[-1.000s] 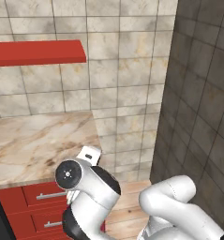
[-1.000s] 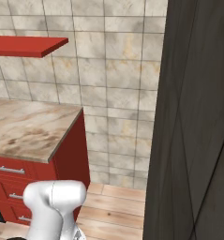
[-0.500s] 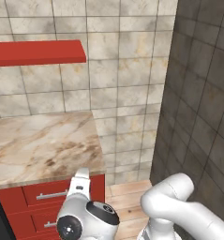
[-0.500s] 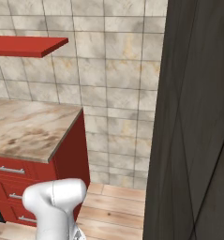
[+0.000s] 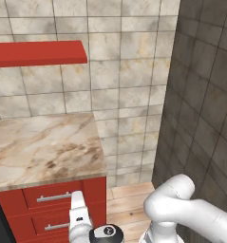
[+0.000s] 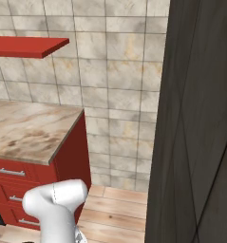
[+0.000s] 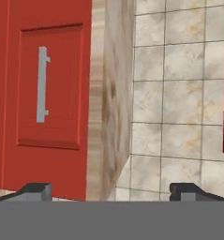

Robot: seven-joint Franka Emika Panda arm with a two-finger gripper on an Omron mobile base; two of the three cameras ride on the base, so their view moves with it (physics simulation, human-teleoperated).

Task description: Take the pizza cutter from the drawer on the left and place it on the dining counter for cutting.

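No writing shows. Beige marbled stone surface (image 5: 43, 147) over shut red drawer (image 7: 50, 86); tiled wall (image 6: 115, 61); hand (image 7: 111, 190) spread wide, holding nothing.

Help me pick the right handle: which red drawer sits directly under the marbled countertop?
The top drawer, its silver bar handle just below the stone edge; the other drawer sits beneath it.

Marbled stone wall counter (image 5: 43, 147) on red cabinets, red floating shelf (image 5: 36, 52) above it, beige tiled wall (image 5: 129, 95) behind, dark tiled wall (image 5: 205, 109) at right, pale wood plank floor (image 6: 115, 213) below, lower red drawers (image 5: 51, 223) with silver bar handles
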